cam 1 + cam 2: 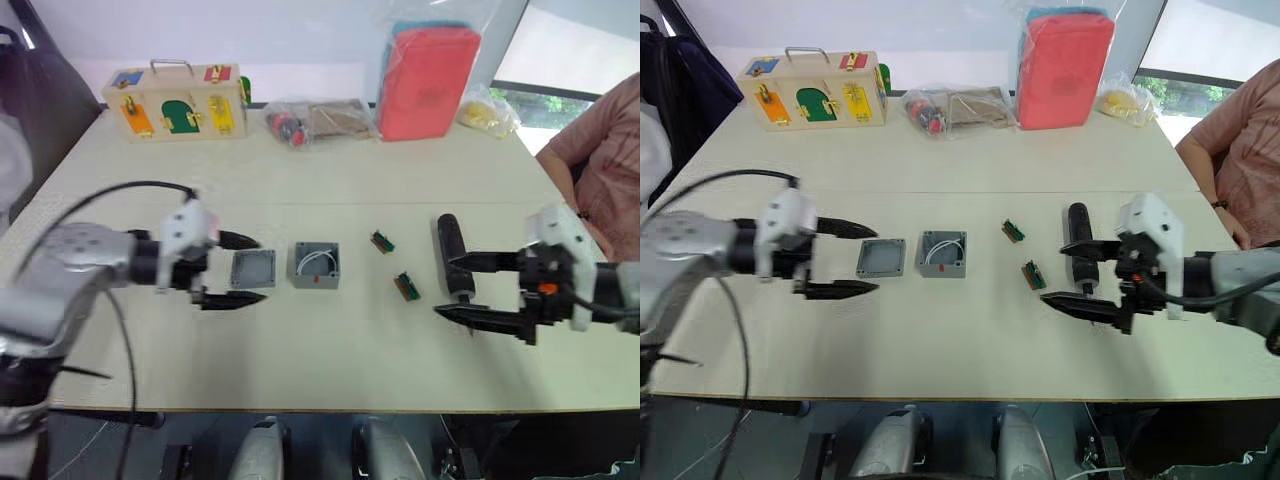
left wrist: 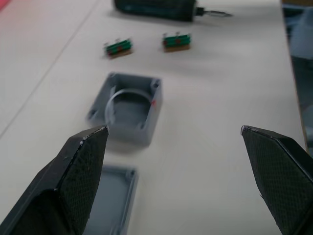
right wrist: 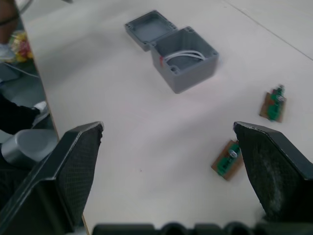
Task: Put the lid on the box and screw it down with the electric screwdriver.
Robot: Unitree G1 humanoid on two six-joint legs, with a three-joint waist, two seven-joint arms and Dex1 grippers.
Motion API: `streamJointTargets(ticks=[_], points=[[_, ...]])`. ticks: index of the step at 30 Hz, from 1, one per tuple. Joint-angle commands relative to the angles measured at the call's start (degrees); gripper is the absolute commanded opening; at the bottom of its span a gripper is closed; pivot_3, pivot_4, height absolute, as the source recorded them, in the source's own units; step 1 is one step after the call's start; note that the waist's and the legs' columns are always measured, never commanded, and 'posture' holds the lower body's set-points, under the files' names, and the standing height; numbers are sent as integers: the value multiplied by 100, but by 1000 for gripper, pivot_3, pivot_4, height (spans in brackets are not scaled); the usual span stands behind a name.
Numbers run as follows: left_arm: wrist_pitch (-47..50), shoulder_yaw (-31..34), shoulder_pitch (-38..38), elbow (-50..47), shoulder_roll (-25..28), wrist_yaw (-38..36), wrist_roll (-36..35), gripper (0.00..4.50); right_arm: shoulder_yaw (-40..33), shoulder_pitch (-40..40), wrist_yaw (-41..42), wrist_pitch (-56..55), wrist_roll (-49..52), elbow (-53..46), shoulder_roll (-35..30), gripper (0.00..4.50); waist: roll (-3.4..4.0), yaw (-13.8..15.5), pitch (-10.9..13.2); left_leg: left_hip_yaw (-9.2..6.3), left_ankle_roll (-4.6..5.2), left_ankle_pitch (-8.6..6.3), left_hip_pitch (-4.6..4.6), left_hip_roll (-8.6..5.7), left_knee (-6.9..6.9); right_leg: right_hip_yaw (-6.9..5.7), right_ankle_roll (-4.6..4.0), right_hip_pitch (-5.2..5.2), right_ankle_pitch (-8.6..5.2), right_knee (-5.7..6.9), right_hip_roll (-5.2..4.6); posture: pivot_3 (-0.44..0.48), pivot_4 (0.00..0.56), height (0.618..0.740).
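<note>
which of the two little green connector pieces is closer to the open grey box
The connector piece farther back on the table, just right of the grey box. The other piece lies nearer the table's front edge, beside the screwdriver.

The lid (image 1: pixel 252 267) and box (image 1: pixel 317 264) are looking like matt grey plastic, the desk (image 1: pixel 330 340) is showing smooth and pale, the latch box (image 1: pixel 176 100) is showing wood.

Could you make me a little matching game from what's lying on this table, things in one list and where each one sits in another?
Things:
1. flat square grey plastic lid
2. open square grey plastic box
3. black cylindrical electric screwdriver
4. wooden latch box with coloured doors

Places:
A. far edge of the table
B. between the right gripper's fingers
C. between the left gripper's fingers
D. table's middle, white wires inside

Pairs: 1-C, 2-D, 3-B, 4-A
</note>
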Motion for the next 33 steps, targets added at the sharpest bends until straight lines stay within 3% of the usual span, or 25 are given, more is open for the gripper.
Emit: streamJointTargets(ticks=[1,8,16,27,33], points=[[-571,-551,-539,669,-385,-310,534,4449,75,-159,-362,-103,59,-244,163,4500,-1,-8,0,-1,0,0,1,-1,3,1,1,0,1,6,0,0,150,730],[-2012,-1456,-1508,2681,-1602,-528,1651,4449,145,29,-1023,-99,168,-635,535,4500,-8,8,2,-19,2,1,-5,-7,14,-8,3,2,1,15,0,0,150,730],[-2919,-1651,-1927,3880,-2093,-719,2244,4449,72,229,-1436,-119,415,-900,658,4500,-9,-2,3,-30,3,1,-8,-6,16,-12,4,-4,2,24,2,0,150,730],[-3382,-1627,-2327,4688,-2436,-1162,2420,177,62,369,-1799,-198,630,-1002,657,4500,-9,-4,3,-29,3,1,-10,-6,18,-12,6,-4,2,23,1,0,150,730],[-4005,-1602,-2518,5034,-2542,-2031,2233,31,109,298,-1839,-195,679,-970,603,4500,-9,2,3,-29,3,1,-11,-6,18,-13,6,-4,3,22,1,0,150,730]])
